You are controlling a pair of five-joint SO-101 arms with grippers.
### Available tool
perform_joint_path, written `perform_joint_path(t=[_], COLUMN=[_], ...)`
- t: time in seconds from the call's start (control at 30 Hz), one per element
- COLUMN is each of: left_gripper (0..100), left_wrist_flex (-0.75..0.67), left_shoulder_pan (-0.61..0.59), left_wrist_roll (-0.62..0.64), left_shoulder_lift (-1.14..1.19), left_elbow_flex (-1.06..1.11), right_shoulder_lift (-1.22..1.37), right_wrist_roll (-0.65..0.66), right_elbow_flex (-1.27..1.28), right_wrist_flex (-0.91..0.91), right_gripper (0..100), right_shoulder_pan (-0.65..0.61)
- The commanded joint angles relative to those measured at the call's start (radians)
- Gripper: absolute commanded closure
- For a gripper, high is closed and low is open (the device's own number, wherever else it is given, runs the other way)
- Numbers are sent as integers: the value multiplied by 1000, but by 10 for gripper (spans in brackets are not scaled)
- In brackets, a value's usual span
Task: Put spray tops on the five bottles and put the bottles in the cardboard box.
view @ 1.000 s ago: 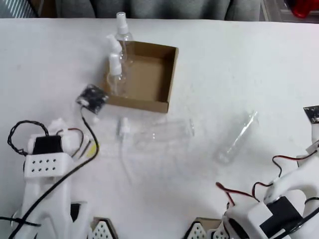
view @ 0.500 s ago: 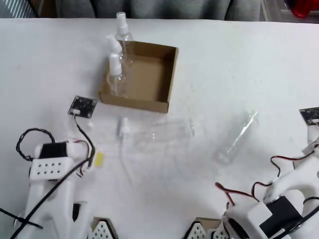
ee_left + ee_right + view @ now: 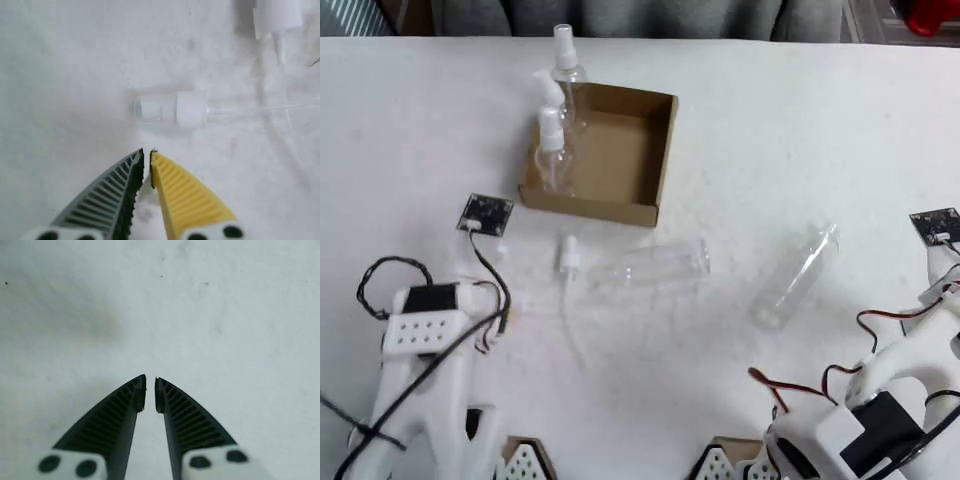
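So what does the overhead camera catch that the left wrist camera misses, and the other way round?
High view: the cardboard box with three topped bottles standing along its left side, plus two uncapped bottles lying on the table. Left wrist view: its own gripper close up, grey and yellow, shut. Both: the loose spray top lying on the white table.

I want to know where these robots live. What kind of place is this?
Probably a robot lab or workshop bench: two white robot arms with loose wires, a white table, and a cardboard box holding spray bottles.
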Motion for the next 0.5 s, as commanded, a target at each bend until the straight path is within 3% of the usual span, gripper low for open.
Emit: perform_joint_path(t=[0.0,0.2,0.47], left_gripper=[979,979,979], left_wrist_flex=[-25,-29,-187], left_shoulder_pan=[13,13,12], left_wrist_roll=[23,236,396], left_shoulder_lift=[173,401,585], left_elbow_flex=[-117,-282,-413], right_shoulder_lift=[-10,-13,-5], right_wrist_roll=[2,0,8], right_elbow_flex=[-6,-6,-6], right_wrist_flex=[27,67,61], right_gripper=[984,984,984], right_shoulder_pan=[-33,-64,-61])
